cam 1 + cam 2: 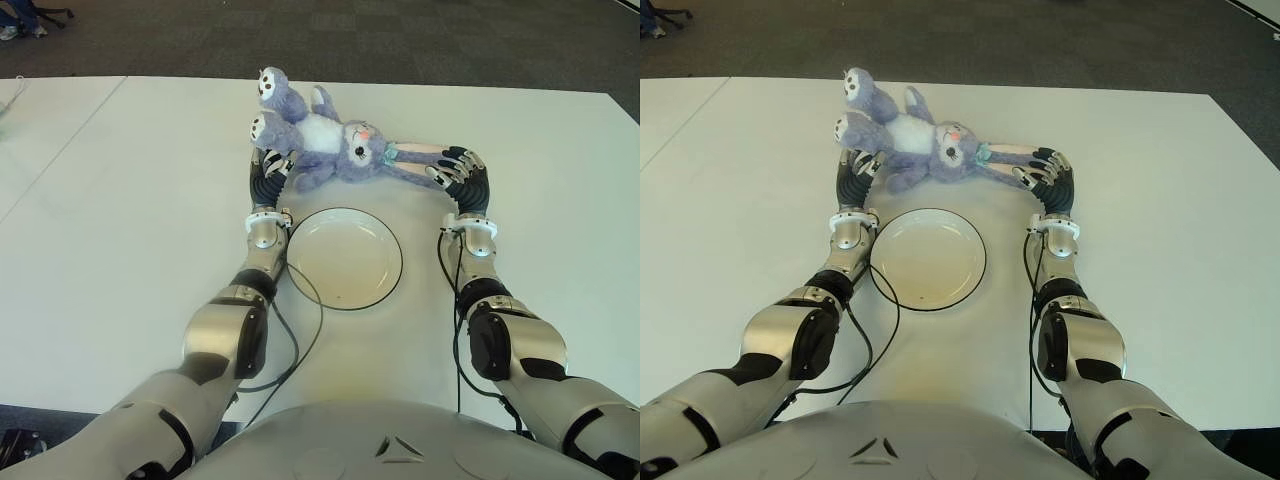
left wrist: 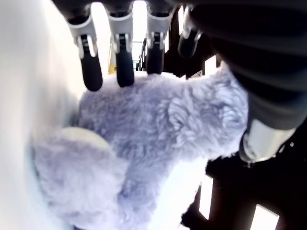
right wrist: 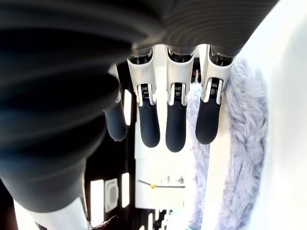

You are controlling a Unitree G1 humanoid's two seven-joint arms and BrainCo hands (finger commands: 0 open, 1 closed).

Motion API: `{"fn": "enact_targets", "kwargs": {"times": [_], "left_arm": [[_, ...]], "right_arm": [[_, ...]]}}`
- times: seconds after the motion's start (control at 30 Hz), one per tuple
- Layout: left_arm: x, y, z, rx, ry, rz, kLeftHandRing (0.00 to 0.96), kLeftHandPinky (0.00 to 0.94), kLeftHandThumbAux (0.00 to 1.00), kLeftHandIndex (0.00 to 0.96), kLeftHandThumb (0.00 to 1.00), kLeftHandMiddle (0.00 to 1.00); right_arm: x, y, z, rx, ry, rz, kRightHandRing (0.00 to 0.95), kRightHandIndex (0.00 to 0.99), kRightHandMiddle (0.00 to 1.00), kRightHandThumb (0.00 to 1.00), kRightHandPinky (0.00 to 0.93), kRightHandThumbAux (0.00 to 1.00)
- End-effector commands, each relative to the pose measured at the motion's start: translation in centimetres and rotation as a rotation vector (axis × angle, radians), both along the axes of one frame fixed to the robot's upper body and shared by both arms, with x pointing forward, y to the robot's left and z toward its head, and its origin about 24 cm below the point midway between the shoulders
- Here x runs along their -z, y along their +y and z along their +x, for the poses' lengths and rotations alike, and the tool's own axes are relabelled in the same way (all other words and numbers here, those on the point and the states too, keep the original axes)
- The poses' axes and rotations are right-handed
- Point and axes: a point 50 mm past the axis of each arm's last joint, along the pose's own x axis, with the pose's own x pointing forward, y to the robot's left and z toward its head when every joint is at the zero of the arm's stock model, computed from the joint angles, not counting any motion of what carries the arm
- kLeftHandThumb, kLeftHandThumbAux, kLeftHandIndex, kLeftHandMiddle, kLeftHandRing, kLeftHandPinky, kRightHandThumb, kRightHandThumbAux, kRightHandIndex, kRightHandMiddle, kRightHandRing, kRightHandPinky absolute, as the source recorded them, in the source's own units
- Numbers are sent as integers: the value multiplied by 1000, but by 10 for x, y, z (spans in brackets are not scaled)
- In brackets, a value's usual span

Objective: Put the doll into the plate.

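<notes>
Doll (image 1: 325,145): purple plush rabbit with white belly, lying flat on the white desk (image 1: 130,220), just beyond the plate (image 1: 345,258) on its far side, not in it. Feet point to the robot's left and away, long ears stretch to the right. Plate is white with a dark rim, holds nothing, sits between the two forearms near the robot.

Left hand (image 1: 270,165): at the doll's leg end, far-left of the plate. Its wrist view shows fingers (image 2: 120,57) arched over the purple fur with the thumb on the other side; the hand wraps the plush loosely, looks like contact, closure not yet tight.

Right hand (image 1: 455,170): at the ear tips, far-right of the plate. Its wrist view shows fingers (image 3: 175,120) extended and apart, fuzzy ear just beside them, nothing clamped, so the hand is wide.

Step in hand, as a judgement: two-handed grasp setup, both hands bracketing the doll from its ends; lift not begun since the doll lies flat on the desk.

Next move calls for: close both hands on the plush, raise it off the desk, bring it toward the robot over the plate, lower, release. The doll is longer than the plate, so ears or legs will likely hang over the rim; the soft body may sag between the hands.
</notes>
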Motion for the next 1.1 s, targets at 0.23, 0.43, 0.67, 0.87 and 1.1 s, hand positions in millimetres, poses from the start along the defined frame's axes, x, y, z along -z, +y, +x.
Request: {"fn": "enact_targets", "kwargs": {"times": [0.23,0.43,0.67,0.87,1.1], "left_arm": [[21,-4,-13,139,75,49,189,220,600,28,145,144],[21,-6,-21,210,26,118,157,187,604,13,155,120],[18,-6,-19,249,15,161,128,159,585,4,156,102],[15,-9,-18,232,-9,161,127,185,581,8,160,102],[3,-11,-14,170,-81,151,159,200,601,21,165,131]], "right_arm": [[113,18,-101,53,479,139,289,250,282,89,310,834],[113,18,-101,50,482,139,289,248,282,93,304,826],[113,19,-99,51,486,146,287,251,285,98,295,834],[113,19,-99,50,487,144,278,251,279,102,276,830],[112,18,-99,54,476,135,297,268,292,130,328,839]]}}
